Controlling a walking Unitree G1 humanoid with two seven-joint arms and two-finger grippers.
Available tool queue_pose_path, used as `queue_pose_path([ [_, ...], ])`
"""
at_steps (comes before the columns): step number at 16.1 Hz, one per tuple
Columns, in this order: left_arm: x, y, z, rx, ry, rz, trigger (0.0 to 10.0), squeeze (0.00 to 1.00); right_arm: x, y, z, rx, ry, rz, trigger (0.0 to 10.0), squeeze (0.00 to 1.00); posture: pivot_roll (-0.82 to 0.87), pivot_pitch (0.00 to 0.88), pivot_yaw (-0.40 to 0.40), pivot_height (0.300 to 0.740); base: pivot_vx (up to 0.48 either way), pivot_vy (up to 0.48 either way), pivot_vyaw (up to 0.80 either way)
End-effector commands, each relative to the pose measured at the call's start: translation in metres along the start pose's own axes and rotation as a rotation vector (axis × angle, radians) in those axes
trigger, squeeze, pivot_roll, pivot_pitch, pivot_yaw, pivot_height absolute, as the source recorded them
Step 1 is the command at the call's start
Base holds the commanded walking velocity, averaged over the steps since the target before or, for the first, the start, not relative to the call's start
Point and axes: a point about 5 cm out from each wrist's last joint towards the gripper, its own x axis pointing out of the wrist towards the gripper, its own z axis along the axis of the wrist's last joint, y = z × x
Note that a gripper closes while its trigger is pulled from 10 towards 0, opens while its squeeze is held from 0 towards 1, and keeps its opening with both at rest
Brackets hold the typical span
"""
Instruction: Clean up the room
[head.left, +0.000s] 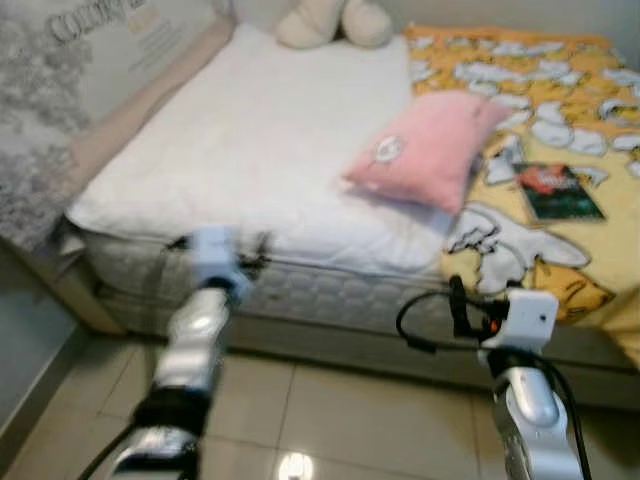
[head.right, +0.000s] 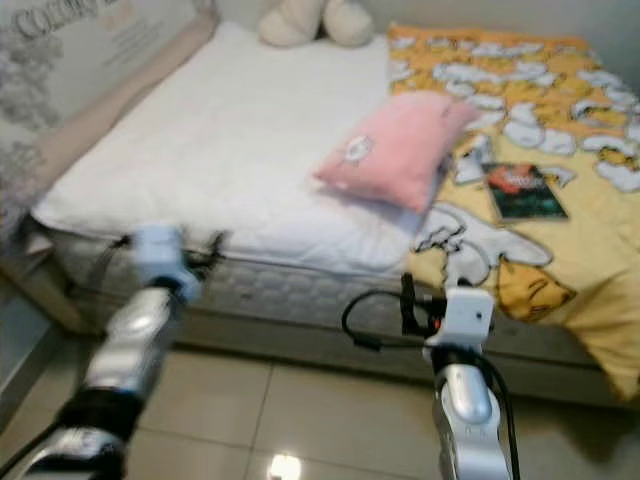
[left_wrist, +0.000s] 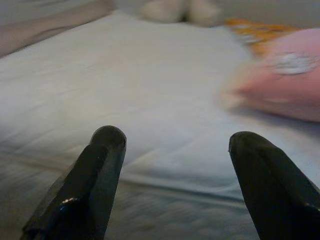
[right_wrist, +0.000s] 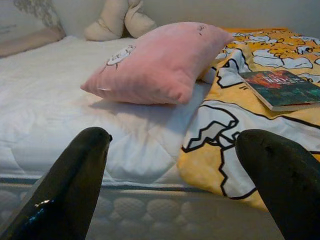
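Observation:
A pink pillow (head.left: 425, 150) lies in the middle of the bed's white mattress (head.left: 250, 130), partly over a yellow cartoon-print blanket (head.left: 560, 90). A dark book (head.left: 557, 192) rests on that blanket to the pillow's right. Both arms are raised at the bed's near edge. My left gripper (left_wrist: 175, 140) is open and empty, and it faces the bare mattress left of the pillow. My right gripper (right_wrist: 172, 137) is also open and empty, facing the pillow (right_wrist: 157, 62) and the book (right_wrist: 282, 87) from just short of the bed's edge.
A cream plush toy (head.left: 335, 22) sits at the head of the bed. A printed wall panel (head.left: 60, 60) runs along the bed's left side. Glossy tile floor (head.left: 330, 420) lies between me and the bed.

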Motion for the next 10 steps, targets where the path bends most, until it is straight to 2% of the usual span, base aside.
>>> queue_pose_path([
  [1, -0.008, 0.003, -0.006, 0.012, 0.012, 0.006, 10.0, 0.0, -0.002, -0.011, 0.003, 0.004, -0.005, -0.036, 10.0, 0.0, -0.11, 0.0, 0.071, 0.74, 0.0, 0.0, 0.0],
  [2, -0.017, 0.004, -0.005, 0.139, -0.024, -0.053, 10.0, 0.0, -0.005, -0.015, 0.002, 0.003, -0.001, -0.045, 10.0, 0.0, -0.11, 0.0, 0.068, 0.74, 0.0, 0.0, 0.0],
  [3, -0.019, 0.001, -0.006, 0.183, -0.032, -0.089, 10.0, 0.0, -0.007, -0.016, 0.001, -0.007, 0.004, -0.047, 10.0, 0.0, -0.11, 0.0, 0.066, 0.74, 0.0, 0.0, 0.0],
  [4, -0.016, -0.001, -0.004, 0.189, -0.034, -0.084, 10.0, 0.0, -0.006, -0.014, -0.002, -0.032, 0.028, -0.037, 10.0, 0.0, -0.11, 0.0, 0.064, 0.74, 0.0, 0.0, 0.0],
  [6, -0.007, -0.013, 0.008, 0.197, -0.074, -0.122, 10.0, 0.0, -0.003, -0.012, 0.001, -0.035, 0.009, -0.033, 10.0, 0.0, -0.11, 0.0, 0.062, 0.74, 0.0, 0.0, -0.8],
  [8, -0.007, -0.017, 0.01, 0.195, -0.08, -0.139, 10.0, 0.0, -0.002, -0.012, 0.002, -0.034, 0.009, -0.027, 10.0, 0.0, -0.11, 0.0, 0.063, 0.74, 0.0, 0.0, -0.8],
  [9, -0.007, -0.017, 0.009, 0.172, -0.078, -0.14, 10.0, 0.0, -0.002, -0.01, 0.004, -0.057, -0.004, -0.006, 10.0, 0.0, -0.12, 0.0, 0.063, 0.74, 0.0, 0.0, 0.0],
  [10, -0.006, -0.017, 0.009, 0.162, -0.079, -0.135, 10.0, 0.0, -0.001, -0.011, 0.004, -0.054, -0.006, -0.004, 10.0, 0.0, -0.12, 0.0, 0.065, 0.74, 0.446, 0.0, 0.0],
])
